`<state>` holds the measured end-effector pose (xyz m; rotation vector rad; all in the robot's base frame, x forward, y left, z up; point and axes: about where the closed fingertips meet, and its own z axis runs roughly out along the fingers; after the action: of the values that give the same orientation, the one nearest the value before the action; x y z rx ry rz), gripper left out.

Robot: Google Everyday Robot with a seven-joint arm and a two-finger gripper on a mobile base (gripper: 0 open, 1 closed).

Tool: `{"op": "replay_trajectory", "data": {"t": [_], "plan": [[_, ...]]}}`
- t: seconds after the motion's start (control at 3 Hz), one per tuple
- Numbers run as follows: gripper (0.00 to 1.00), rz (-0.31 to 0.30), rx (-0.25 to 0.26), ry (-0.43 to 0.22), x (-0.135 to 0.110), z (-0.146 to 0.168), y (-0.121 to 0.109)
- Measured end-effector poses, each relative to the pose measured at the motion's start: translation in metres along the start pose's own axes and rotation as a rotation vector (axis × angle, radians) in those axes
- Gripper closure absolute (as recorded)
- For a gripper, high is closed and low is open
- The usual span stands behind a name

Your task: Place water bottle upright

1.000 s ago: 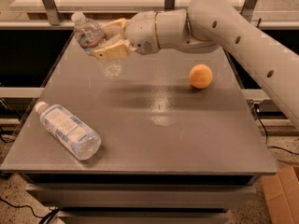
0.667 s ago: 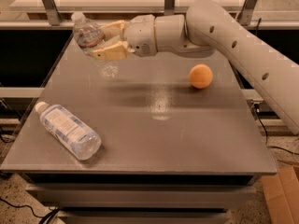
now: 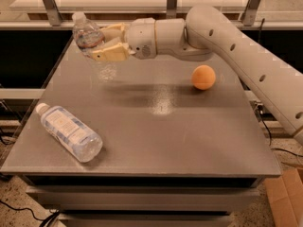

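1. Over the far left part of the table [image 3: 189,141], in the camera view, we see the gripper [image 3: 98,44] clamped across the middle of the water bottle [image 3: 86,34], 1 finger on each side of its ribbed body.
2. Compared with 1 second ago, we find the bottle in almost the same spot. Its white cap has barely moved, while its clear base has swung a little to the left under it, so the lean is smaller.
3. We read that as the wrist turning the bottle toward vertical. The cap is on top but tips to the left, so it is not yet upright.
4. We cannot tell whether the base touches the surface. We judge that lowering and letting go remain to be done.
5. Nearer us, the larger bottle [image 3: 71,132] on its side and the orange ball [image 3: 203,77] lie where they were, well apart from the gripper.
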<state>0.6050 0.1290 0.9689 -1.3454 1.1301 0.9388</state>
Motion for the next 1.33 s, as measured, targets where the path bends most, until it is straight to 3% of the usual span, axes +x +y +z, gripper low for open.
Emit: {"op": "replay_trajectory", "data": {"t": [1.33], "plan": [[1.00, 0.051, -0.019, -0.018, 0.0100, 0.0078, 0.0012]]}}
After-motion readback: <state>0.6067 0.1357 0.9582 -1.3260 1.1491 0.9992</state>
